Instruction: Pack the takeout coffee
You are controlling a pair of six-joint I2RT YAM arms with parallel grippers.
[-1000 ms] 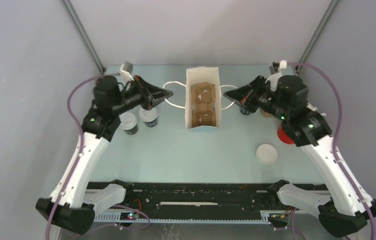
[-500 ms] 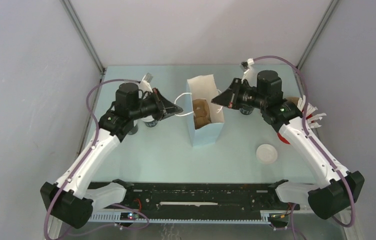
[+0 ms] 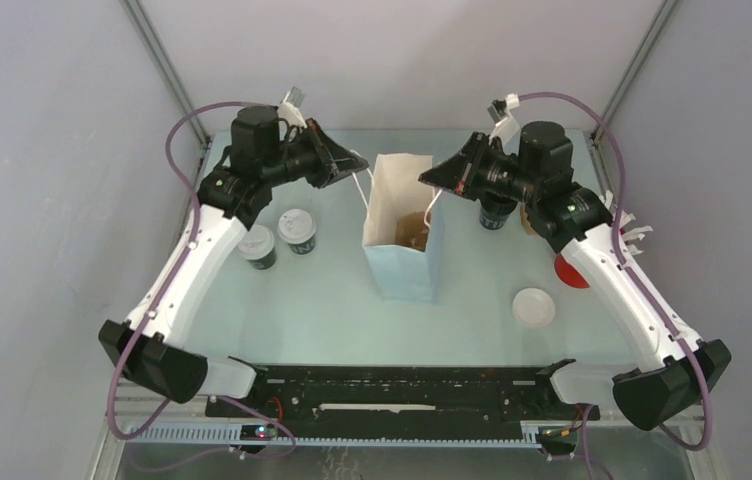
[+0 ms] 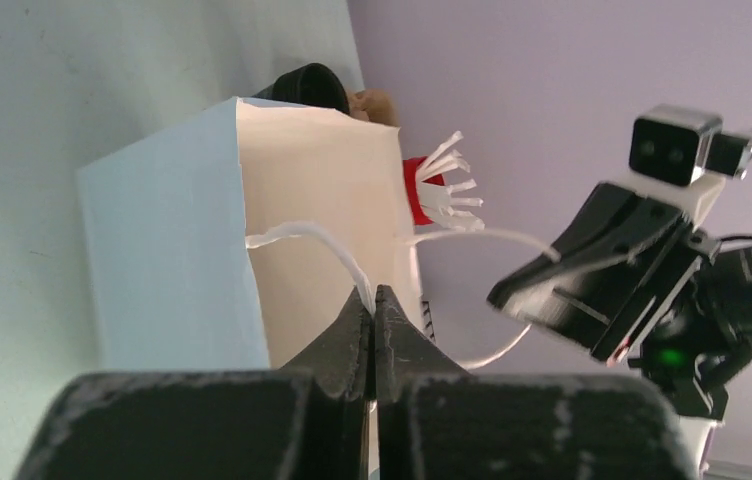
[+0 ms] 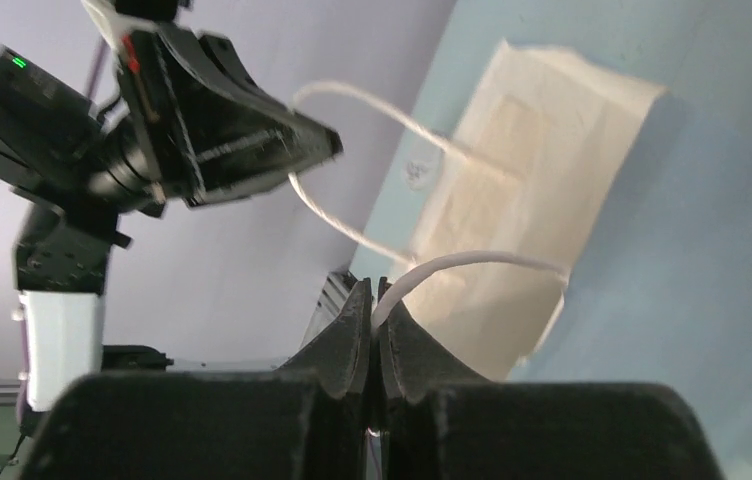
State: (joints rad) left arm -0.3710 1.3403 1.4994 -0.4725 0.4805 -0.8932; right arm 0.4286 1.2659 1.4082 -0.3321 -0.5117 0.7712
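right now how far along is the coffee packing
Done: the white paper bag stands upright with a brown cup carrier inside.
In hand: the left gripper and right gripper are each shut on a bag handle.
Left: no cup shows in the bag. Two lidded coffee cups stand beside the bag, a dark cup sits near the right arm, and a loose lid lies on the table.
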